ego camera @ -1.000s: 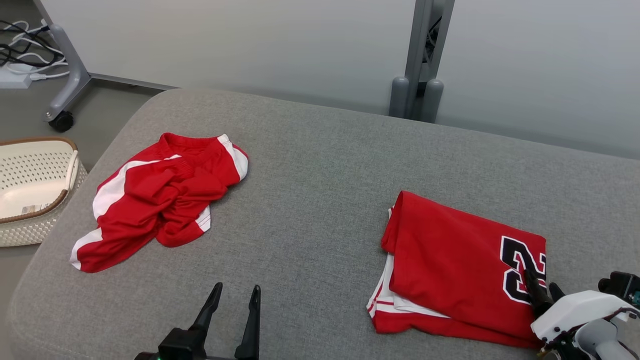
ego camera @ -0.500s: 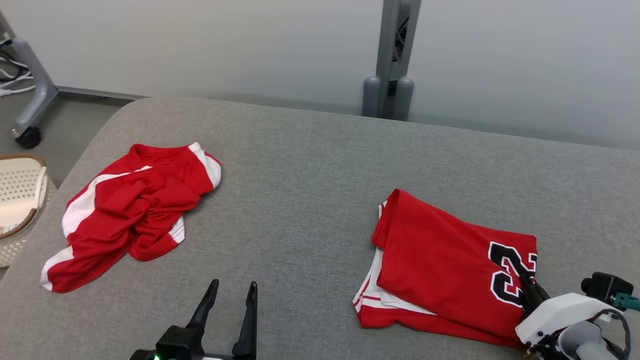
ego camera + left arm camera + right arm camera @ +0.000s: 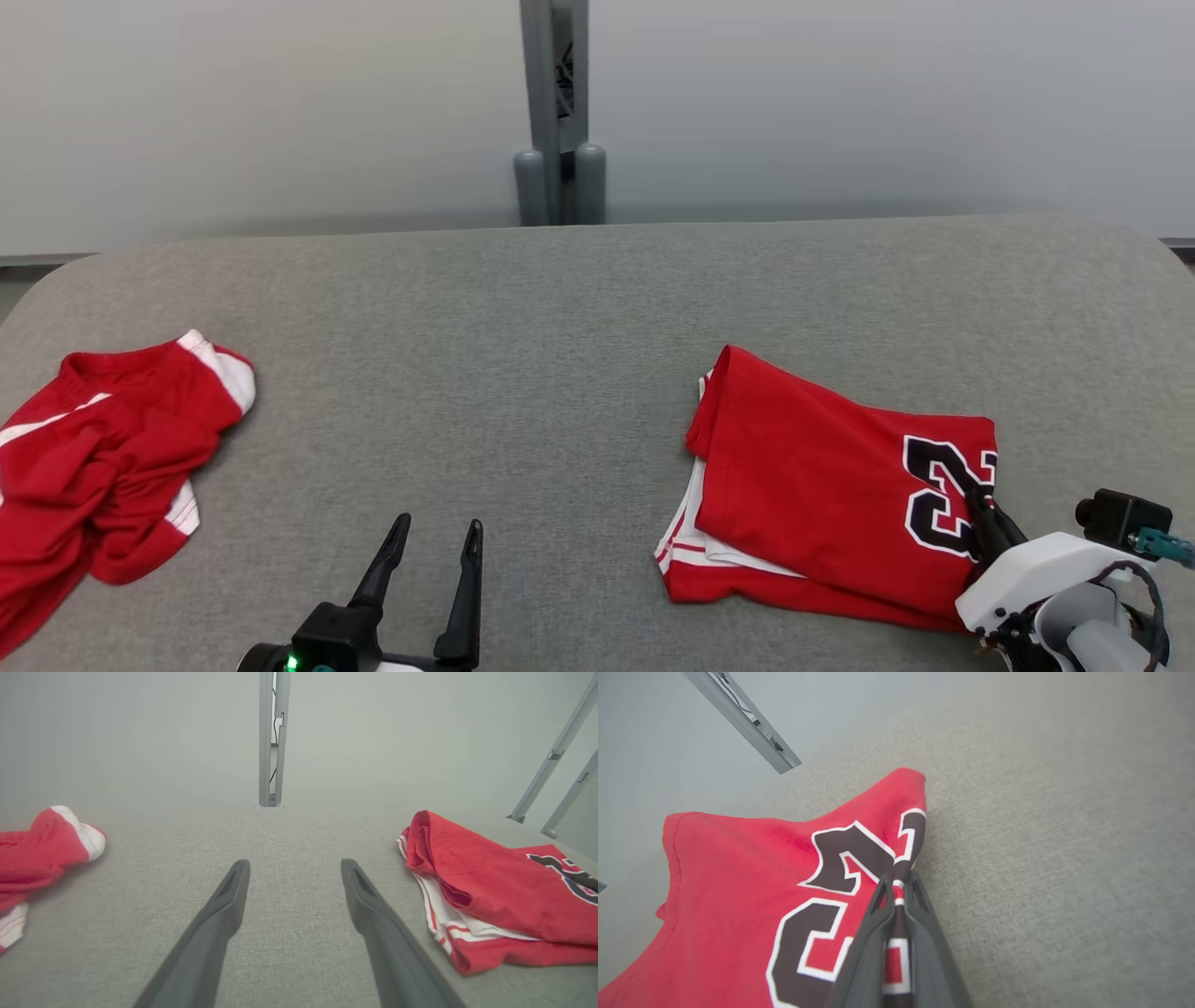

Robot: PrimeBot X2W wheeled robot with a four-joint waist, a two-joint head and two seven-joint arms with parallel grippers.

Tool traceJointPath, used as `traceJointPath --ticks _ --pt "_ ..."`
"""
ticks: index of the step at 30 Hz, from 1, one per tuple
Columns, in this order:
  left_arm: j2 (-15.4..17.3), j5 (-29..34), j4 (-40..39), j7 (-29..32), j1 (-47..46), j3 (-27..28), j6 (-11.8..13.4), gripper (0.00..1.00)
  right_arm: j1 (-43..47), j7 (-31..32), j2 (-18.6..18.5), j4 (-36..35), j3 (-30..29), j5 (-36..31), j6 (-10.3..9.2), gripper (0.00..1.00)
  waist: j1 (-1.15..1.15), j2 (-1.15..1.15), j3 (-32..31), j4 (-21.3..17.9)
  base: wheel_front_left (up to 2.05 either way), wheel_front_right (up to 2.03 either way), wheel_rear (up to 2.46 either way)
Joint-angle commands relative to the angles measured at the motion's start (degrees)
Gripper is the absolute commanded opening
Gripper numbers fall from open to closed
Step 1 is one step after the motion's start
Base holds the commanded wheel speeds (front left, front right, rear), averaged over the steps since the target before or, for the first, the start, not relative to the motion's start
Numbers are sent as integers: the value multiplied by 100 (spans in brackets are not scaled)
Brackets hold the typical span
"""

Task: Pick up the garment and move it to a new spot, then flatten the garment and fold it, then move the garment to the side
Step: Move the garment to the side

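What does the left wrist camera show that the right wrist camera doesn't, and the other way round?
The left wrist view gives you the left gripper, open and empty, the crumpled red-and-white garment off to its left, and the white striped under-layers of the folded jersey. The right wrist view gives instead a close look at the right gripper, shut on the jersey's edge at the black number. Both share the folded jersey and the grey padded surface.
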Motion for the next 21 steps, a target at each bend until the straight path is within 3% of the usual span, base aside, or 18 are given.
traceJointPath --ticks 1,14,21 --pt "24 32 -3 -10 -39 12 -12 100 -47 -52 -37 -14 3 -13 -4 0 0 0 -14 -261 0 0 0" --pt "24 17 49 -10 7 -59 -34 100 79 -60 77 -72 94 -172 -4 0 0 0 -132 -1316 0 0 0" --pt "24 41 27 -10 -103 -109 -21 100 -11 -55 65 -86 137 -308 -4 0 0 0 -87 -1594 0 0 0"
